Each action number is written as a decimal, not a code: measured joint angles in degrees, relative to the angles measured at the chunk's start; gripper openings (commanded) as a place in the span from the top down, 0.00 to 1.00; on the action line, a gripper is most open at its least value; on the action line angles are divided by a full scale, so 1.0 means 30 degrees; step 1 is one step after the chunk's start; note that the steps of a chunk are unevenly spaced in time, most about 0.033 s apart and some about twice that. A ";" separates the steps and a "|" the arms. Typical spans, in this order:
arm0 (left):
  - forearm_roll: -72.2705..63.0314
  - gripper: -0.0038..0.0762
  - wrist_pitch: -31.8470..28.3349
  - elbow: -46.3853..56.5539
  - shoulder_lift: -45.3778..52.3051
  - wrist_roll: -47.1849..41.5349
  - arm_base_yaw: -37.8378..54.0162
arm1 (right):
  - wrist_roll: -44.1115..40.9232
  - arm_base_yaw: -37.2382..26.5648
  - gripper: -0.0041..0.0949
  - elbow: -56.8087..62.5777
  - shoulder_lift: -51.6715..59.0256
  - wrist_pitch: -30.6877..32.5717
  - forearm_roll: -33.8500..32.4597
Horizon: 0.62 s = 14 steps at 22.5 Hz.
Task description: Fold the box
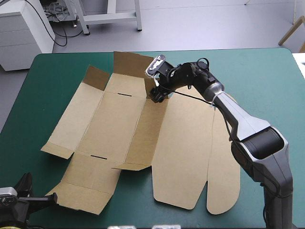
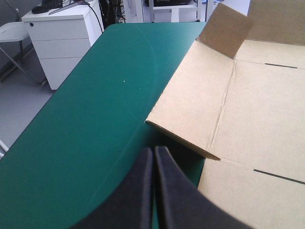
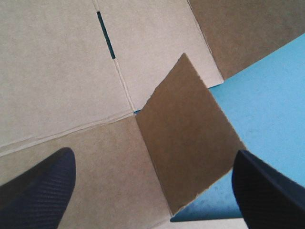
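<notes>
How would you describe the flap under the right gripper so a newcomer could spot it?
On the teal-green table lies the brown box, mostly flat. At its far edge the open right gripper hangs over a small raised flap. Other flaps stand up too, but only this one sits between that gripper's fingers.

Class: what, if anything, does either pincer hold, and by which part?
Nothing. The right pincer is open over a flap of the brown cardboard box; the left pincer is shut, empty.
</notes>
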<state>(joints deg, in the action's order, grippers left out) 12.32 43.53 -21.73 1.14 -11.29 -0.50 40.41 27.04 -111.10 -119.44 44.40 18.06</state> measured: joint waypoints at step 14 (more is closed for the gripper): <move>0.0000 0.96 0.0000 0.0000 0.0000 0.0000 0.0000 | 0.2912 0.0000 0.98 -0.0975 -0.1501 0.0271 0.0700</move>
<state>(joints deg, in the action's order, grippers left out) 12.32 43.53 -21.73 1.14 -11.29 -0.50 49.15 27.04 -114.03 -123.94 45.21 20.16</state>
